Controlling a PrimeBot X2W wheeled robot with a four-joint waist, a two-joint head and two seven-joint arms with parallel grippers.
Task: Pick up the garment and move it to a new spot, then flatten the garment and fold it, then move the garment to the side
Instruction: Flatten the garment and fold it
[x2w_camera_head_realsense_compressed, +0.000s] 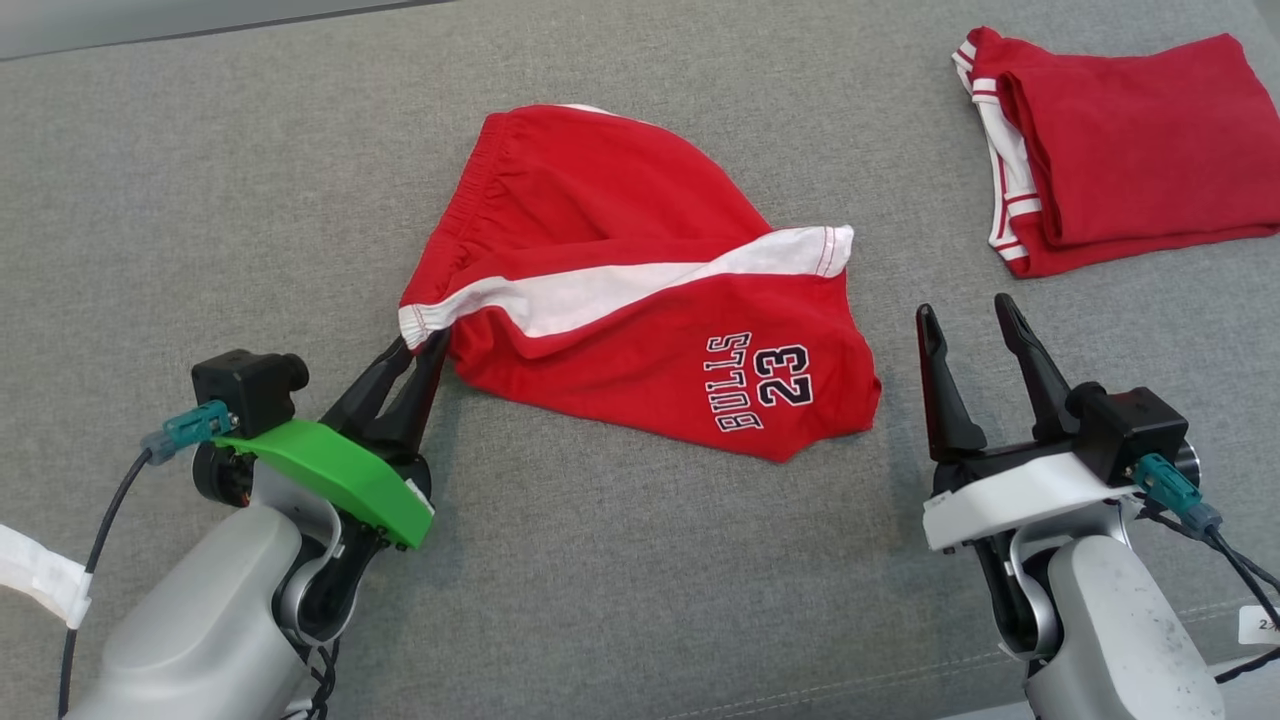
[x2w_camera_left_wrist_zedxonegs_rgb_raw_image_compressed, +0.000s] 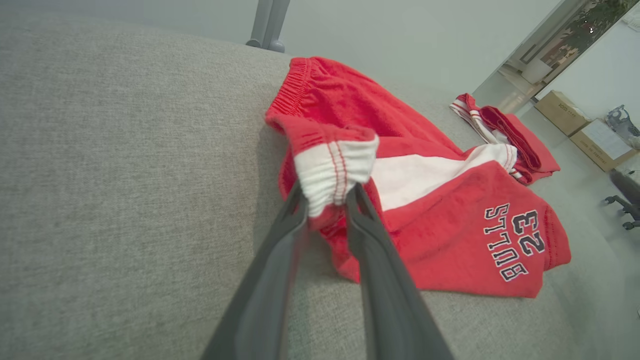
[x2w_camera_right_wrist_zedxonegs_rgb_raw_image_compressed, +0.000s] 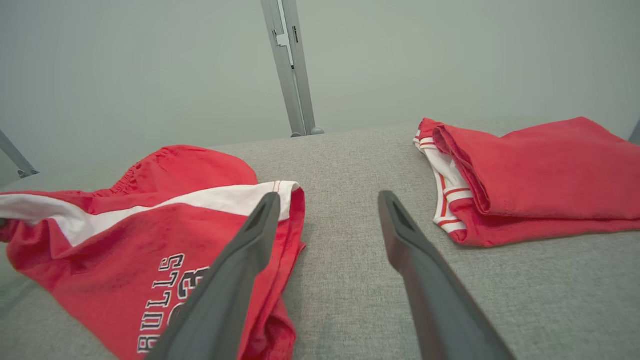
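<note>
The garment (x2w_camera_head_realsense_compressed: 620, 290) is a pair of red shorts with a white side stripe and "BULLS 23" print, lying crumpled mid-surface. My left gripper (x2w_camera_head_realsense_compressed: 420, 345) is shut on the garment's white hem corner at its left edge. In the left wrist view the two dark fingers (x2w_camera_left_wrist_zedxonegs_rgb_raw_image_compressed: 295, 210) pinch that white cuff of the garment (x2w_camera_left_wrist_zedxonegs_rgb_raw_image_compressed: 450, 220), which bunches up between them. To the right of the garment, my right gripper (x2w_camera_head_realsense_compressed: 965, 320) stands open above bare fabric, holding nothing. The right wrist view shows the right gripper (x2w_camera_right_wrist_zedxonegs_rgb_raw_image_compressed: 327, 205) wide apart, the garment (x2w_camera_right_wrist_zedxonegs_rgb_raw_image_compressed: 125, 235) to its left.
A second red garment (x2w_camera_head_realsense_compressed: 1130, 150), folded with white striped trim, lies at the far right; it also appears in the right wrist view (x2w_camera_right_wrist_zedxonegs_rgb_raw_image_compressed: 540, 175). The grey fabric surface (x2w_camera_head_realsense_compressed: 200, 200) spreads all around. A metal post (x2w_camera_right_wrist_zedxonegs_rgb_raw_image_compressed: 290, 65) stands beyond the far edge.
</note>
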